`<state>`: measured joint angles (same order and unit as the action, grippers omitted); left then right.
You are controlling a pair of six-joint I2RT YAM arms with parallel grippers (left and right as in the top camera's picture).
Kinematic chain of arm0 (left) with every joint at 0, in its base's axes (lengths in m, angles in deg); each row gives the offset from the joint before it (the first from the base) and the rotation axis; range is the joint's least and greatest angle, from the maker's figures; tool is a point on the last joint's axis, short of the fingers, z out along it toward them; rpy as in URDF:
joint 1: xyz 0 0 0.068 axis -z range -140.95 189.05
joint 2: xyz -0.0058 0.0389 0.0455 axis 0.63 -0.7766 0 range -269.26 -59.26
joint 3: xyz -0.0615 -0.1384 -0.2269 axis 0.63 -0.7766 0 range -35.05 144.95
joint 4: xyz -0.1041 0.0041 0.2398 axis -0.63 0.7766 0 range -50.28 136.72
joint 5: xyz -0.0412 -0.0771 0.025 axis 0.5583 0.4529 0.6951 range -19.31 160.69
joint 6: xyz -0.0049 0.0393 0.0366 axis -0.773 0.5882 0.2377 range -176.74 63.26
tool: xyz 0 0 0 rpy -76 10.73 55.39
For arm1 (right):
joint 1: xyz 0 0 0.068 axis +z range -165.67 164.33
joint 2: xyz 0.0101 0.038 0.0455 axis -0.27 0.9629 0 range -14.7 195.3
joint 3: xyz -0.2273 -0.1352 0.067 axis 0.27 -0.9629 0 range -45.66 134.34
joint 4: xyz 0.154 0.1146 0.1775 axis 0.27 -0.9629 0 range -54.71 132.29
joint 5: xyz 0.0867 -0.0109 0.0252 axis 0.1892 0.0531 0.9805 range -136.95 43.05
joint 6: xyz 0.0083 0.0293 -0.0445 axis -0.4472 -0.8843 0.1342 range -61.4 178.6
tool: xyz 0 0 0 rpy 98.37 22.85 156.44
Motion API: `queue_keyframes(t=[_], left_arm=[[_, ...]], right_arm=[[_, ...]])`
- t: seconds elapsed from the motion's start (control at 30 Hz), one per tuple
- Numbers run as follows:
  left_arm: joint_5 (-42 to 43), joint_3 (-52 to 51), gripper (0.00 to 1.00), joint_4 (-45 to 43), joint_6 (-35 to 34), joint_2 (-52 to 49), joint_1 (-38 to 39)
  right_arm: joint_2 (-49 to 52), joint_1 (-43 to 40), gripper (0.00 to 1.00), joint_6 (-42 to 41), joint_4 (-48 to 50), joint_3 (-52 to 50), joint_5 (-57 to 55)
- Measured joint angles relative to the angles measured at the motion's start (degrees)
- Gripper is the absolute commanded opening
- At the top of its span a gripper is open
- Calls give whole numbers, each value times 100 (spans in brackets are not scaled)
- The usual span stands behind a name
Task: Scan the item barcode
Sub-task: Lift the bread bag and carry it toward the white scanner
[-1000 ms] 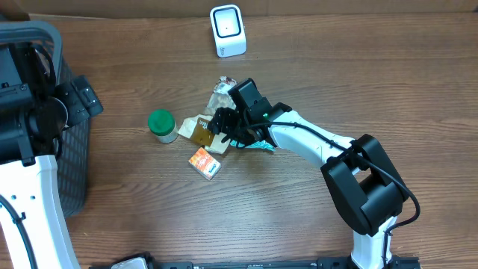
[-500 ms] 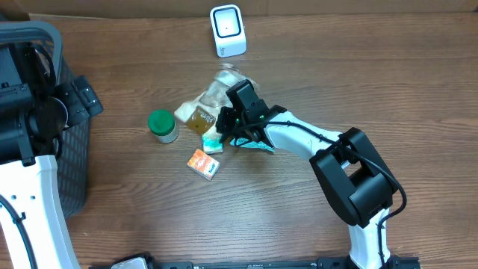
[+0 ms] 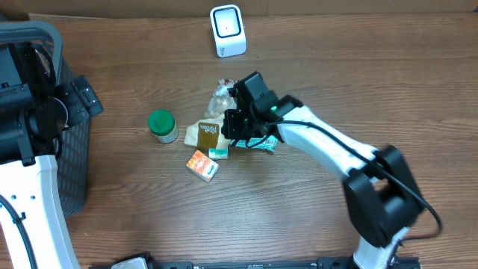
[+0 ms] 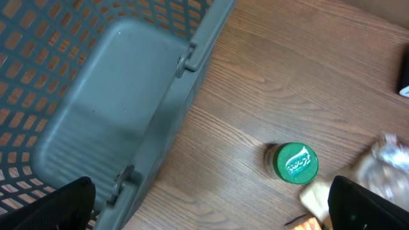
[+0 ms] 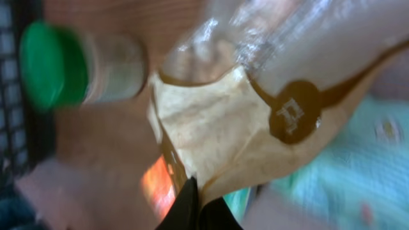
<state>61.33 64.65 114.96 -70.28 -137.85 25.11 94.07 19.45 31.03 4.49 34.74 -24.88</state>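
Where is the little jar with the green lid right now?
In the overhead view the green-lidded jar sits left of centre on the table, between the grey basket and the tan pouch.

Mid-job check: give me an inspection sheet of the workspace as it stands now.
Surface: wooden table, no spills seen.
Job's things: scanner at the far edge; pouch mid-table, pinched at its edge.
Clutter: jar with a green lid, orange box and teal packet close around the pouch.
Grippers: right gripper shut on the pouch; left gripper open and empty, beside the basket.
Cables: black cable runs along the right arm, off the items.
Surroundings: cardboard behind the far edge; nothing else seen.
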Motion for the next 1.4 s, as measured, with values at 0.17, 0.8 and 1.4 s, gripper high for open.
queue_keyframes(t=[0.17,0.8,1.4], left_arm=[[0,0,99,0,0,0,0],[0,0,100,2,0,0,0],[0,0,100,0,0,0,0]], right_arm=[[-363,2,4,686,-1508,649,83],[-306,-713,52,1248,-2736,-127,-905],[-103,-2197,86,1692,-1274,-793,765]])
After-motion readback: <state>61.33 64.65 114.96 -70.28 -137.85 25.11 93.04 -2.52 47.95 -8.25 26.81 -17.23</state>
